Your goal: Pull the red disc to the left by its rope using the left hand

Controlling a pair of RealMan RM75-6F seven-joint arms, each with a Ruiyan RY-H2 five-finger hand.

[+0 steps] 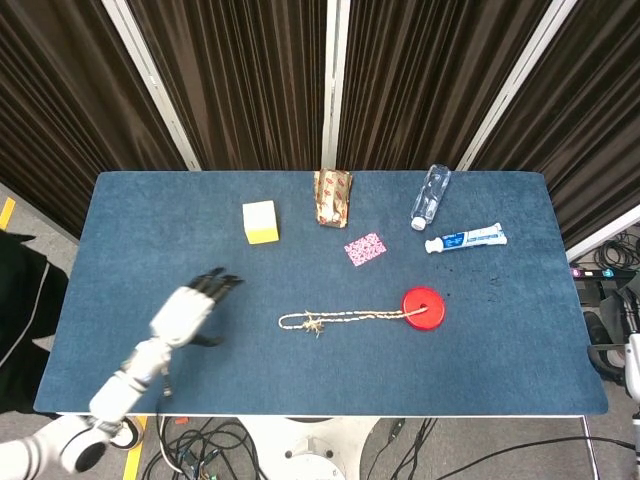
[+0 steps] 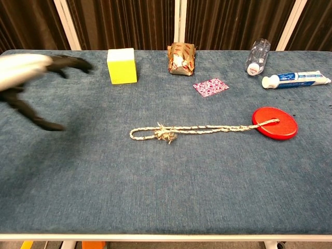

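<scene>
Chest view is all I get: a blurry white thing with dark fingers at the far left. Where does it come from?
Observer: In the head view that is the left hand, on an arm reaching in over the near left corner of the table. It is open and holds nothing, well apart from the rope.
Operator: Is there a second hand?
Observer: Yes. The right hand barely shows past the table's right edge, off the cloth and away from the red disc.
Operator: Anything under the table?
Observer: Loose cables on the floor.
</scene>
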